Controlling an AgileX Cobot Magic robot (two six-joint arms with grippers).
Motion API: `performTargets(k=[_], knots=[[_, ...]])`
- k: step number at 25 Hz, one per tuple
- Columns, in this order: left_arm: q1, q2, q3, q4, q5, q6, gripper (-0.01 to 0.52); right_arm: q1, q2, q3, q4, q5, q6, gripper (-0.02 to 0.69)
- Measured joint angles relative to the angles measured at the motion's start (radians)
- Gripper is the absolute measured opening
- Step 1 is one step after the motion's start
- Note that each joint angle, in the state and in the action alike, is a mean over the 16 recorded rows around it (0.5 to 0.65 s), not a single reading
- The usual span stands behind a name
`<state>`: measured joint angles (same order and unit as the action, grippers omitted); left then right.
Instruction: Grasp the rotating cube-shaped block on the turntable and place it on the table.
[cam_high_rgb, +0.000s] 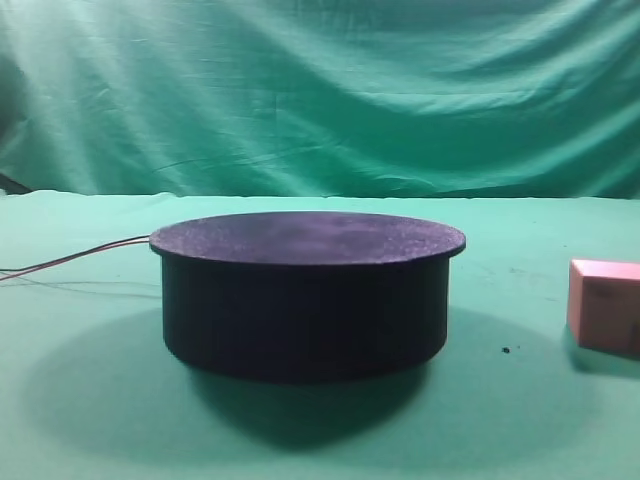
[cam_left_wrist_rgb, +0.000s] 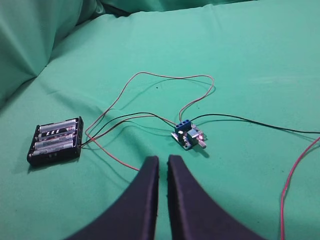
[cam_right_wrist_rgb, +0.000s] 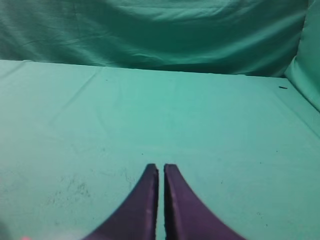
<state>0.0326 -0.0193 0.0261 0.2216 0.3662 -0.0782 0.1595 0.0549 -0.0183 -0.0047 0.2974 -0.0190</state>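
i'm looking at the cube-shaped block (cam_high_rgb: 606, 305) sitting on the table (cam_high_rgb: 80, 420) at the far right of the high view, well clear of the turntable (cam_high_rgb: 305, 290), and i'm reading that as the placement already being done: the block is resting flat on the green cloth, upright, with nothing touching it. the turntable's speckled top is carrying nothing, and from one frame i can't tell whether it is turning. thin wires (cam_high_rgb: 75, 256) are trailing off its left side, and in the left wrist view i'm seeing where they likely lead: a battery holder (cam_left_wrist_rgb: 56, 141) and a small blue circuit board (cam_left_wrist_rgb: 189, 135) lying on the cloth, probably kept out to the left so the power gear is staying away from the working side. the left gripper (cam_left_wrist_rgb: 163, 161) is hanging above that gear with its fingers almost together, only a thin slit between them, holding nothing; i'm judging it is simply parked since the block is on the other arm's side. the right gripper (cam_right_wrist_rgb: 161, 169) is also pinched nearly closed and is carrying nothing, pointing over bare cloth toward the backdrop, with the block nowhere in its own view. neither arm is showing in the high view, which suggests both are sitting back from the scene. i'm treating the job as essentially finished.
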Motion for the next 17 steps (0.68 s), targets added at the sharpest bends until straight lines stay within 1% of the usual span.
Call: performTargets(k=[5,10,17], knots=[[0.0,0.0,0.0,0.0,0.0,0.0,0.0,-0.004,-0.056,0.042,0.0,0.037,0.001,0.022],[0.0,0.0,0.0,0.0,0.0,0.0,0.0,-0.004,-0.064,0.044,0.001,0.079,0.001,0.037],[0.0,0.0,0.0,0.0,0.0,0.0,0.0,-0.004,-0.064,0.044,0.002,0.089,0.002,0.046]])
